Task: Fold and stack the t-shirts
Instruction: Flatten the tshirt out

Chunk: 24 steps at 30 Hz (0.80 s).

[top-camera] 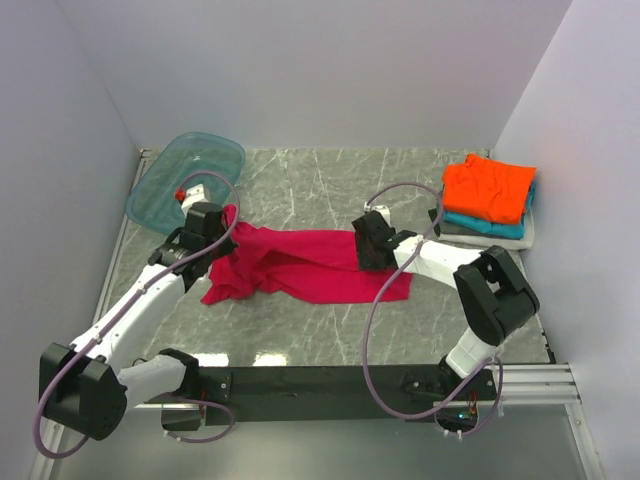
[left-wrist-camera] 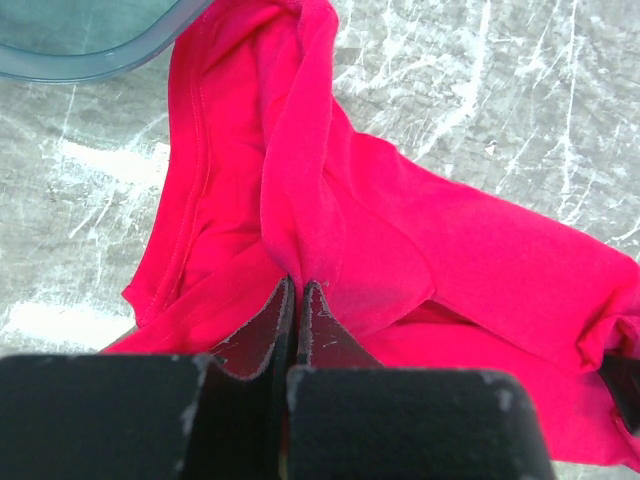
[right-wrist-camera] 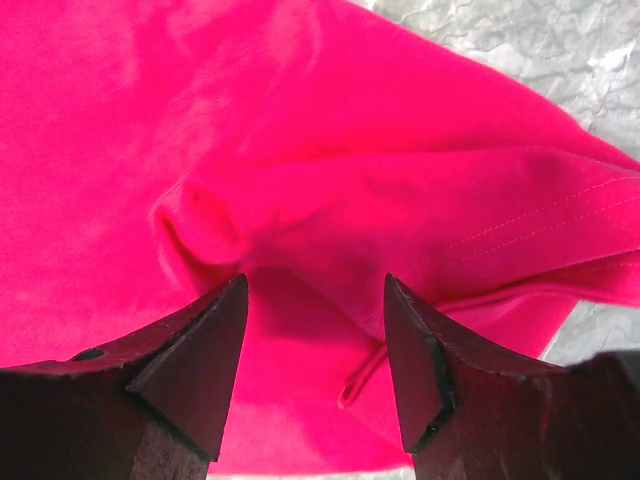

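Left pincer (left-wrist-camera: 297, 287) — clamped on crimson t-shirt (left-wrist-camera: 450, 250).

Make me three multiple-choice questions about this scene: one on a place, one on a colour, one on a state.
1. Where is the folded stack? A. far right B. near left C. dead centre
2. What colour is the top shirt of that stack? A. teal B. orange C. grey
3. The left gripper is: A. wide open B. shut on the crimson shirt C. shut on nothing

Answers: A, the pile sits far right in the top view; B, orange lies uppermost; B, its jaws pinch a crimson fold.
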Motion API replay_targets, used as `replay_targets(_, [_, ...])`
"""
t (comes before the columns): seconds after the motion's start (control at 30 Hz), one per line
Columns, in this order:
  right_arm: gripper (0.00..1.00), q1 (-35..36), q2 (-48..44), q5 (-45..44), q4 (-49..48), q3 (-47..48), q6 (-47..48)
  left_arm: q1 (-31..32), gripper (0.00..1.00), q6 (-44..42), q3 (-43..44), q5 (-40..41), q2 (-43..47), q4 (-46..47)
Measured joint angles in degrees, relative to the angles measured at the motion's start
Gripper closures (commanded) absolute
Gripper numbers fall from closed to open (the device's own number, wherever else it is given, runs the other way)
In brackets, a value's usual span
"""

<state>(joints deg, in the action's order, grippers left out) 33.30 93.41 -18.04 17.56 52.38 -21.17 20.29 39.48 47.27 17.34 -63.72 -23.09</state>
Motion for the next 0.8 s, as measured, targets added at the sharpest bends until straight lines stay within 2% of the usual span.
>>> replay_targets(0.07, [0.38,-0.28,1.11,-0.55,-0.02,0.39,-0.02,-0.26,0.99,-0.17,0.02,-0.17,0.74,-0.39])
replay_targets(0.17, [0.49,-0.55,3.02,-1.16,-0.02,1.46,0.00,-0.55,0.99,-0.68,0.02,-0.35,1.27,-0.85])
replay_targets(0.2, [0.67,-0.61,3.54,-1.40,0.04,1.86,-0.02,-0.66,0.99,-0.83,0.02,-0.42,1.31,-1.14])
replay_targets(0.3, [0.99,-0.98,4.13,-2.08,0.59,2.93,-0.20,-0.74,0.99,-0.92,0.02,-0.46,1.44,-1.90])
replay_targets(0.53, [1.00,-1.46,1.84,-5.75,3.80,3.50,-0.39,-1.29,1.00,-1.14,0.87,-0.48,2.99,-3.04])
replay_targets(0.8, [1.00,-2.19,-13.18,-10.93,7.82,3.78,0.70,-4.57,0.99,-2.64,6.67,-1.55,3.67,-4.24])
